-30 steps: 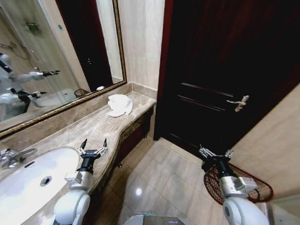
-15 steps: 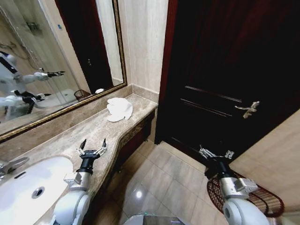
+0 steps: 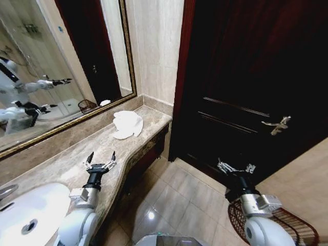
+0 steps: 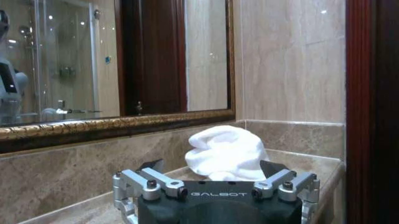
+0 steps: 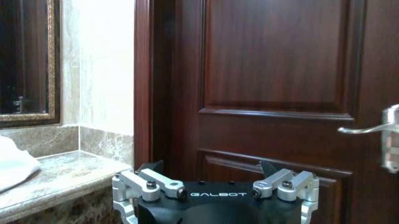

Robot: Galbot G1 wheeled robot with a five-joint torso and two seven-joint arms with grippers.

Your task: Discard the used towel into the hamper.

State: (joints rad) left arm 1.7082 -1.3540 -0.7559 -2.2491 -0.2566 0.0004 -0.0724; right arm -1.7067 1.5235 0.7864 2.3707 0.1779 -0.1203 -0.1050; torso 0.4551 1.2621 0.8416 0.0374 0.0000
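The used towel (image 3: 128,124) is a crumpled white heap at the far end of the marble counter (image 3: 77,159), beside the mirror; it also lies ahead in the left wrist view (image 4: 224,149) and at the edge of the right wrist view (image 5: 11,167). The hamper (image 3: 287,223), a dark reddish-brown wire basket, stands on the floor at the lower right, partly behind my right arm. My left gripper (image 3: 102,159) (image 4: 212,169) hovers open over the counter, well short of the towel. My right gripper (image 3: 236,167) (image 5: 212,169) is open, raised above the hamper and facing the door.
A white sink (image 3: 28,212) is set in the counter at the near left. A gold-framed mirror (image 3: 51,77) runs along the wall. A dark wooden door (image 3: 246,77) with a lever handle (image 3: 279,125) stands shut ahead. Tiled floor (image 3: 179,192) lies open between counter and hamper.
The whole picture has shifted, so the camera has moved: the sink slides toward the lower left and the hamper toward the lower right. Both grippers keep the same open pose.
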